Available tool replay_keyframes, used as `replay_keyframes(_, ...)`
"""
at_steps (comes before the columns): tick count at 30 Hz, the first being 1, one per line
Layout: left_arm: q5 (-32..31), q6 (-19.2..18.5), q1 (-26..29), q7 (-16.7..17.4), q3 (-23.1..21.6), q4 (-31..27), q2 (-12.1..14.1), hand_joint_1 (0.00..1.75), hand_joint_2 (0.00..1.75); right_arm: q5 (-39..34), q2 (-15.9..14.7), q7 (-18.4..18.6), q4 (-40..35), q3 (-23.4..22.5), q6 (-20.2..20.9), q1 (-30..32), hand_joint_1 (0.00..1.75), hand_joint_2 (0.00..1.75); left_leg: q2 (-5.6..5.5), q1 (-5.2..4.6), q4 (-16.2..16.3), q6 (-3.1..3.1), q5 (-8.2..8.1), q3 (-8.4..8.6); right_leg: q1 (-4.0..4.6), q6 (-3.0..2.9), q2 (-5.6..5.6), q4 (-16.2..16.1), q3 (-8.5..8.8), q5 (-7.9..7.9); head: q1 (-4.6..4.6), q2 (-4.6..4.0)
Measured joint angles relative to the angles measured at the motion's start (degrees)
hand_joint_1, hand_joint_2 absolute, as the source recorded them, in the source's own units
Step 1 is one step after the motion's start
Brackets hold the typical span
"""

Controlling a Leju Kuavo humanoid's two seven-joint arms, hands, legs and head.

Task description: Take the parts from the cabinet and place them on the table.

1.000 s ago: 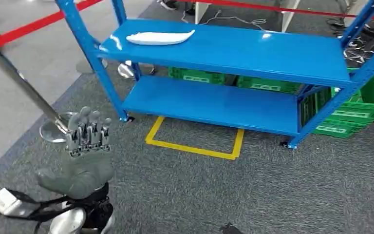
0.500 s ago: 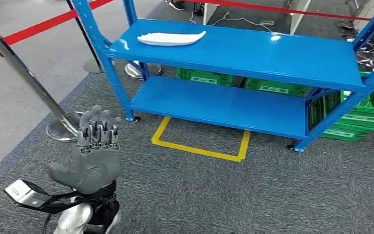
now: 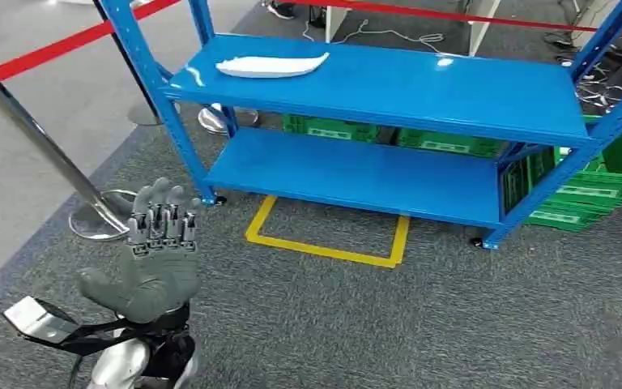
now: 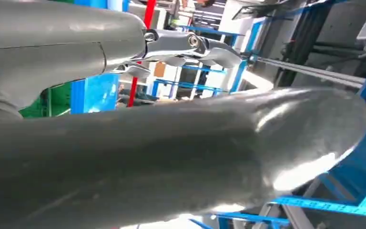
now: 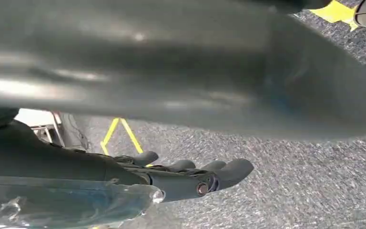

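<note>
Lying on the blue rack (image 3: 421, 85), white part (image 3: 271, 65) sits beyond left hand (image 3: 155, 263), fingers spread

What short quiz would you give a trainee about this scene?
1. True or false: the white part lies on the rack's lower shelf.
2. The left hand holds: A a part, B nothing, C a rope.
3. Fill in: the floor square in front of the rack is marked in ___ tape.
Key: 1 false, it lies on the top shelf; 2 B, fingers spread; 3 yellow.
</note>
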Motion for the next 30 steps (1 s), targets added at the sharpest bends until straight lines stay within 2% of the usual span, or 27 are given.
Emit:
replay_keyframes(2, -0.4, -0.1, 0.0, 0.0, 0.0, 0.1, 0.0, 0.00, 0.00, -0.1, 0.0, 0.0, 0.0, 0.0, 0.2, 0.1, 0.00, 0.00, -0.01, -0.15, 0.0, 0.91, 0.05, -0.05, -0.22, 0.52, -0.12, -0.3, 0.16, 0.04, 0.02, 0.00)
replay_keyframes(3, -0.7, -0.2, 0.0, 0.0, -0.1, 0.2, 0.0, 0.00, 0.00, -0.1, 0.0, 0.3, 0.0, 0.0, 0.7, 0.1, 0.00, 0.00, 0.02, 0.07, -0.2, 1.37, 0.18, 0.11, -0.31, 0.84, -0.14, 0.0, -0.06, -0.34, -0.07, 0.00)
replay_keyframes(4, -0.9, -0.5, -0.1, -0.1, -0.3, 0.2, 0.0, 0.00, 0.00, -0.1, 0.0, 0.5, 0.0, 0.0, 1.0, 0.0, 0.00, 0.00, 0.03, 0.05, -0.2, 1.71, 0.11, 0.19, -0.29, 0.91, -0.27, 1.7, -0.66, -1.60, 0.30, 0.00)
replay_keyframes(5, -1.1, -0.8, -0.2, -0.2, -0.5, 0.3, 0.0, 0.00, 0.00, 0.0, 0.0, 0.5, 0.0, 0.0, 1.2, 0.0, 0.00, 0.00, 0.05, -0.01, -0.2, 1.98, 0.07, 0.19, -0.22, 0.90, -0.27, 5.6, -2.47, -3.76, 0.48, 0.00)
replay_keyframes(6, -1.3, -1.1, -0.3, -0.3, -0.7, 0.4, 0.0, 0.00, 0.00, 0.0, 0.0, 0.5, 0.0, -0.1, 1.4, 0.0, 0.00, 0.00, 0.05, -0.13, -0.2, 2.11, 0.07, 0.17, -0.20, 0.92, -0.26, 10.7, -4.90, -6.09, 0.50, 0.00)
replay_keyframes(7, -1.4, -1.4, -0.3, -0.4, -0.8, 0.5, 0.0, 0.00, 0.00, 0.2, 0.0, 0.5, 0.0, -0.1, 1.5, 0.1, 0.00, 0.00, 0.05, -0.28, -0.2, 2.45, -0.26, 0.18, -0.17, 0.94, -0.26, 15.7, -7.40, -7.76, 0.52, 0.00)
replay_keyframes(8, -1.4, -1.6, -0.3, -0.6, -1.1, 0.7, 0.1, 0.00, 0.00, 0.3, 0.0, 0.3, 0.0, -0.1, 1.6, 0.1, 0.00, 0.00, -0.04, -0.38, -0.2, 2.56, -0.83, 0.28, -0.16, 0.86, -0.26, 18.2, -8.92, -7.97, 0.52, 0.00)
replay_keyframes(9, -1.5, -1.8, -0.4, -0.7, -1.3, 0.8, 0.2, 0.00, 0.00, 0.4, 0.0, 0.2, 0.0, -0.1, 1.6, 0.2, 0.00, 0.00, -0.16, -0.44, -0.2, 2.77, -1.14, 0.54, -0.16, 0.76, -0.25, 17.9, -9.13, -6.70, 0.48, 0.00)
replay_keyframes(10, -1.6, -2.1, -0.4, -0.8, -1.4, 0.9, 0.2, 0.00, 0.00, 0.4, 0.0, 0.0, 0.0, -0.1, 1.6, 0.2, 0.00, 0.00, -0.16, -0.46, -0.2, 2.74, -1.39, 0.94, -0.12, 0.65, -0.26, 15.4, -7.97, -4.56, 0.54, 0.00)
replay_keyframes(11, -1.6, -2.3, -0.5, -0.9, -1.4, 1.1, 0.2, 0.00, 0.00, 0.5, 0.0, -0.2, 0.0, -0.2, 1.5, 0.2, 0.00, 0.00, -0.16, -0.46, -0.2, 2.61, -1.64, 1.50, -0.12, 0.49, -0.26, 11.2, -5.99, -2.12, 0.52, 0.00)
replay_keyframes(12, -1.7, -2.5, -0.5, -0.9, -1.5, 1.2, 0.2, 0.00, 0.00, 0.5, 0.0, -0.2, 0.0, -0.2, 1.5, 0.2, 0.00, 0.00, -0.14, -0.46, -0.2, 2.30, -1.84, 2.20, -0.13, 0.36, -0.29, 5.6, -3.16, 0.46, 0.57, 0.00)
replay_keyframes(13, -1.6, -2.6, -0.6, -0.9, -1.5, 1.3, 0.2, 0.00, 0.00, 0.5, 0.0, -0.3, 0.0, -0.2, 1.5, 0.2, 0.00, 0.00, -0.06, -0.48, -0.2, 1.95, -2.02, 2.58, -0.13, 0.27, -0.34, 1.8, -1.16, 0.92, 0.59, 0.00)
replay_keyframes(14, -1.6, -2.6, -0.7, -0.9, -1.5, 1.4, 0.2, 0.00, 0.00, 0.4, 0.0, -0.3, 0.0, -0.2, 1.5, 0.2, 0.00, 0.00, -0.10, -0.84, 0.2, 1.62, -2.03, 2.63, 0.07, 0.20, -0.28, 0.4, -0.26, 0.25, 0.54, 0.00)
replay_keyframes(17, -1.3, -2.6, -0.8, -0.8, -1.5, 1.7, 0.2, 0.00, 0.00, 0.2, 0.1, -0.3, 0.0, -0.4, 1.6, 0.2, 0.00, 0.00, -0.08, -0.56, -0.3, 0.86, -1.73, 2.53, 0.33, -0.43, -0.17, 0.8, -0.65, 0.23, 0.48, 0.00)
replay_keyframes(19, -1.3, -2.6, -0.9, -0.8, -1.5, 1.7, 0.2, 0.00, 0.00, 0.2, 0.1, -0.3, 0.0, -0.4, 1.6, 0.2, 0.00, 0.00, 0.02, -0.62, 0.7, 0.04, -2.81, 2.23, -0.18, -1.04, -0.25, 0.0, 0.14, 0.39, 0.33, 0.00)
replay_keyframes(20, -1.2, -2.6, -1.0, -0.7, -1.5, 1.8, 0.2, 0.00, 0.00, 0.2, 0.1, -0.3, 0.0, -0.4, 1.6, 0.1, 0.00, 0.00, 0.03, -0.58, 3.8, -0.24, -4.41, 0.59, -0.24, -1.36, -0.32, -0.1, 0.28, 0.27, -0.18, 0.00)
replay_keyframes(22, -1.2, -2.6, -1.0, -0.6, -1.4, 2.0, 0.3, 0.00, 0.00, 0.2, 0.2, -0.6, 0.0, -0.4, 1.6, 0.1, 0.00, 0.00, 0.03, -0.44, 13.2, -0.58, -7.83, -4.93, -0.26, -1.69, -0.34, -0.1, 0.36, 0.03, -0.13, 0.00)
replay_keyframes(23, -1.2, -2.5, -1.0, -0.5, -1.4, 2.1, 0.3, 0.00, 0.00, 0.2, 0.2, -0.6, 0.0, -0.4, 1.6, 0.1, 0.00, 0.00, 0.03, -0.42, 16.4, -0.65, -8.20, -7.15, -0.26, -1.73, -0.34, -0.1, 0.42, -0.08, -0.09, 0.00)
replay_keyframes(24, -1.2, -2.5, -1.0, -0.4, -1.4, 2.3, 0.4, 0.00, 0.00, 0.3, 0.2, -0.7, 0.0, -0.5, 1.6, 0.1, 0.00, 0.00, 0.03, -0.38, 17.0, -0.68, -7.28, -8.17, -0.27, -1.76, -0.30, -0.1, 0.57, -0.21, -0.11, 0.00)
replay_keyframes(25, -1.2, -2.6, -1.0, -0.2, -1.4, 2.4, 0.5, 0.00, 0.00, 0.3, 0.2, -0.7, 0.0, -0.5, 1.6, 0.1, 0.00, 0.00, 0.04, -0.34, 15.3, -0.66, -5.05, -7.89, -0.30, -1.71, -0.22, -0.1, 0.87, -0.46, -0.13, 0.00)
replay_keyframes(26, -1.2, -2.9, -1.0, -0.2, -1.4, 2.4, 0.6, 0.00, 0.00, 0.4, 0.2, -0.9, 0.0, -0.5, 1.6, 0.2, 0.00, 0.00, 0.05, -0.29, 11.6, -0.63, -2.00, -6.43, -0.38, -1.53, -0.15, -0.1, 1.29, -0.73, -0.09, 0.00)
replay_keyframes(27, -1.1, -3.1, -1.0, -0.2, -1.4, 2.5, 0.6, 0.00, 0.00, 0.4, 0.2, -1.0, 0.0, -0.5, 1.6, 0.2, 0.00, 0.00, 0.10, -0.22, 6.6, -0.66, 1.06, -4.29, -0.52, -1.29, -0.07, -0.1, 1.76, -1.05, -0.11, 0.00)
replay_keyframes(28, -1.0, -3.3, -1.1, -0.2, -1.4, 2.5, 0.6, 0.00, 0.00, 0.4, 0.2, -1.1, 0.0, -0.5, 1.5, 0.2, 0.00, 0.00, 0.39, -0.05, 2.5, -0.81, 2.92, -2.52, -0.38, -0.82, 0.00, -0.1, 1.89, -1.38, -0.20, 0.00)
replay_keyframes(29, -0.8, -3.5, -1.2, -0.2, -1.4, 2.6, 0.6, 0.00, 0.00, 0.4, 0.2, -1.1, 0.0, -0.5, 1.5, 0.1, 0.00, 0.00, 0.39, -0.18, 0.8, -0.78, 1.74, -1.51, 0.03, -0.40, 0.13, 0.3, 1.76, -1.90, -0.59, 0.00)
replay_keyframes(30, -0.8, -3.5, -1.3, -0.2, -1.4, 2.6, 0.6, 0.00, 0.00, 0.4, 0.2, -1.1, 0.0, -0.5, 1.5, 0.0, 0.00, 0.00, 0.24, -0.17, 0.4, 0.28, 0.92, -1.60, 0.05, -0.21, 0.09, 0.1, 1.15, -1.97, -0.46, 0.00)
